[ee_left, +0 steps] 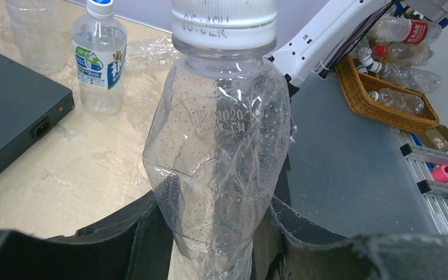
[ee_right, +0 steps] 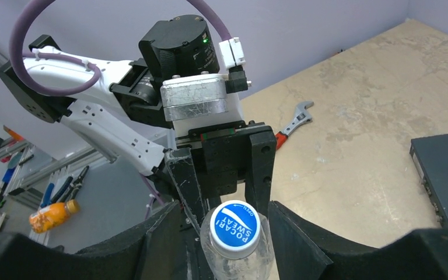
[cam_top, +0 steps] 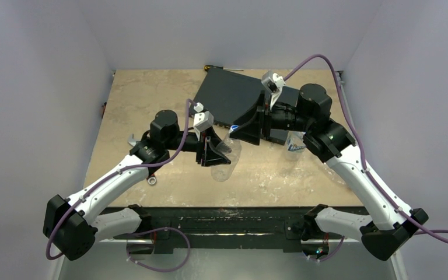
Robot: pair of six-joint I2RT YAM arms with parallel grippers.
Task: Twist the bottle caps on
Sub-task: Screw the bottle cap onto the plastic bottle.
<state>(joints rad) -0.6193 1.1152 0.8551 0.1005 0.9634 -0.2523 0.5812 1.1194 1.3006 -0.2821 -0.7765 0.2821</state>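
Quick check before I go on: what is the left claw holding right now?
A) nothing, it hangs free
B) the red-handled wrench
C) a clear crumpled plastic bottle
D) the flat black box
C: in the left wrist view, the left claw has one finger against each side of the clear crumpled plastic bottle.

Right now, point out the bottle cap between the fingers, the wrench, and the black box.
bottle cap (ee_right: 234,228), right wrist view, its printed top face.
wrench (ee_right: 293,122), right wrist view, the metal shank below the head.
black box (ee_left: 6,111), left wrist view, its flat top face.
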